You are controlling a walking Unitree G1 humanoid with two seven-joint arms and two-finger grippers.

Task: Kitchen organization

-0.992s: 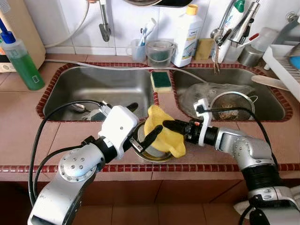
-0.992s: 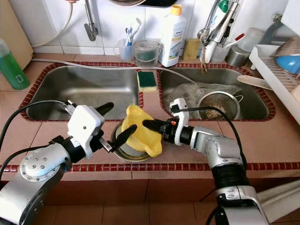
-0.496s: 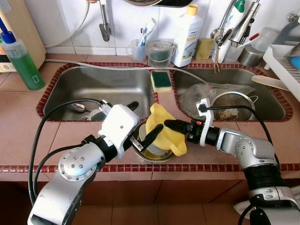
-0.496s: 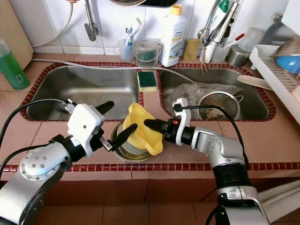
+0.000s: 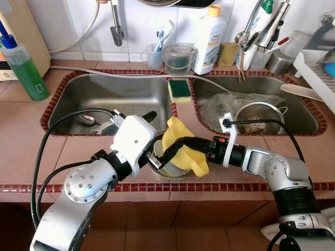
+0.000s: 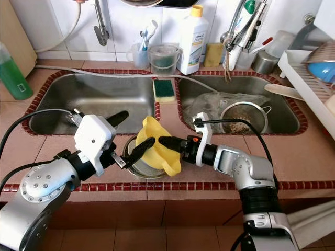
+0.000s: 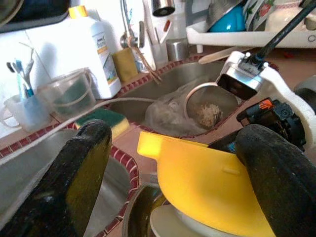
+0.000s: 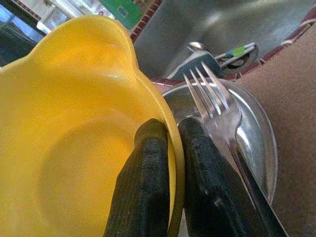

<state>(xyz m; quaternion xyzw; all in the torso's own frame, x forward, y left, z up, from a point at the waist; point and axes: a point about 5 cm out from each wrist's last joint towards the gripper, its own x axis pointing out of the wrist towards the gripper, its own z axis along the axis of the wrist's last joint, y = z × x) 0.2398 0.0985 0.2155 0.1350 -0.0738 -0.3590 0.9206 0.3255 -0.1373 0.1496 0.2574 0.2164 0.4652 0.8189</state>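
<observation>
A yellow bowl hangs tilted over a round steel plate on the tiled counter in front of the two sinks. My right gripper is shut on the bowl's rim, one finger inside and one outside. A fork lies on the steel plate right beside those fingers. My left gripper stands open at the plate's left side. One of its fingers touches or nearly touches the yellow bowl, and the other points toward the left sink.
A left sink holding a spoon and a right sink holding a strainer lie behind. A green sponge sits on the divider. A green soap bottle, white bottle and dish rack line the back and right.
My right gripper has turned slightly with the yellow bowl, tilting it further over the steel plate. The left arm has hardly moved.
</observation>
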